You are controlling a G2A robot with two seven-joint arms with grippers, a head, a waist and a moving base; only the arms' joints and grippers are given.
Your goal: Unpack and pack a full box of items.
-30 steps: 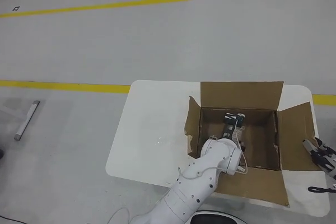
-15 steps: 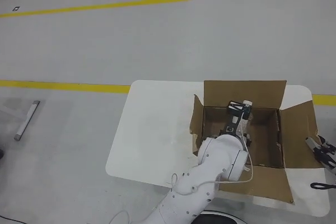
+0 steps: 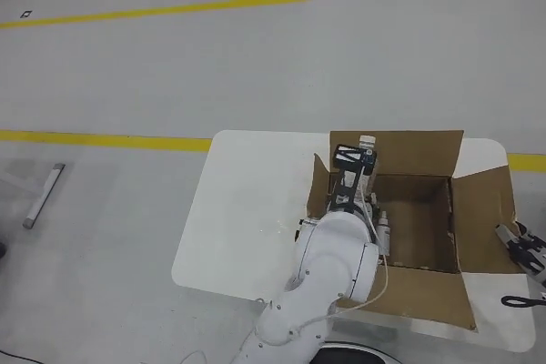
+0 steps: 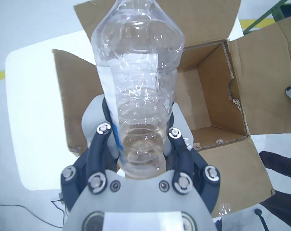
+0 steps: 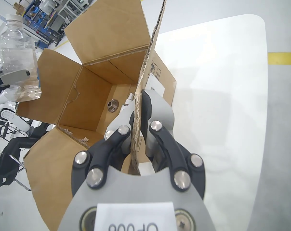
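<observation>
My left gripper clamps the base of the clear plastic bottle with a white cap, long axis crosswise to my fingers, cap up, over the far left corner of the open brown cardboard box, with bare white table alongside, while my right gripper pinches a raised flap edge.

a white rounded table carries one open cardboard box.
</observation>
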